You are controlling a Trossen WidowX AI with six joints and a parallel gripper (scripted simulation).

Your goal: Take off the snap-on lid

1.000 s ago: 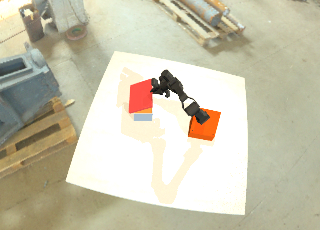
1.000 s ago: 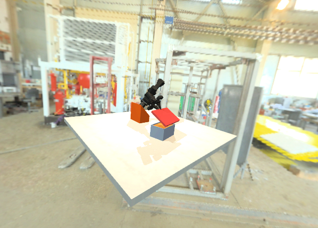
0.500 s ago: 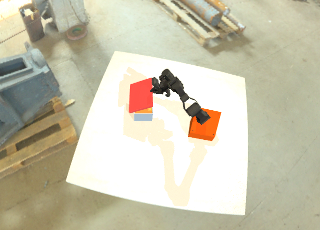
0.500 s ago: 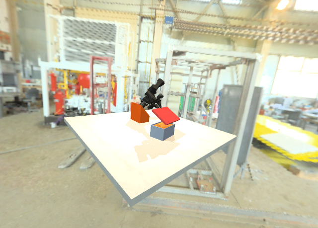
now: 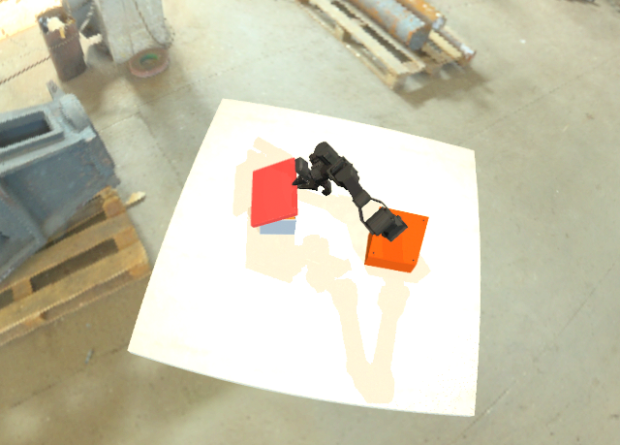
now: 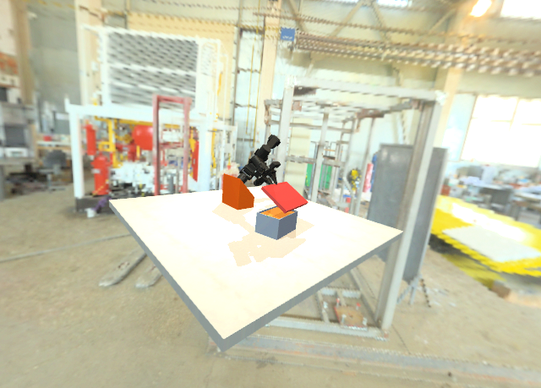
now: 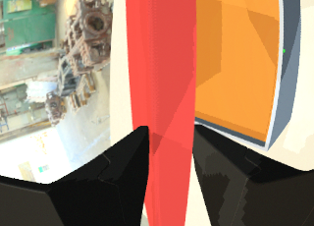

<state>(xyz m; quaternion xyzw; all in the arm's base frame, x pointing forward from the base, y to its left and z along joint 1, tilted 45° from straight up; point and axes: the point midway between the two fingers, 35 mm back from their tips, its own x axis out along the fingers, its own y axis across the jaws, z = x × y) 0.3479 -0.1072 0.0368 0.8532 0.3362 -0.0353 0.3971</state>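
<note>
The claw is clamped on one edge of the red lid, which hangs tilted in the air above the open grey-blue storage box. From the claw, the lid reaches out over the box's orange inside, clear of the table.

The arm, centre of the top view, is dark charcoal to black throughout, built from blocky, faceted links with a bulky rounded housing at its upper end. The slim link at centre right has a thin, dark open frame. The gripper shows in the wrist view's lower half as two broad, matte black fingers with angular flat faces, shading to grey at the edges.
</note>
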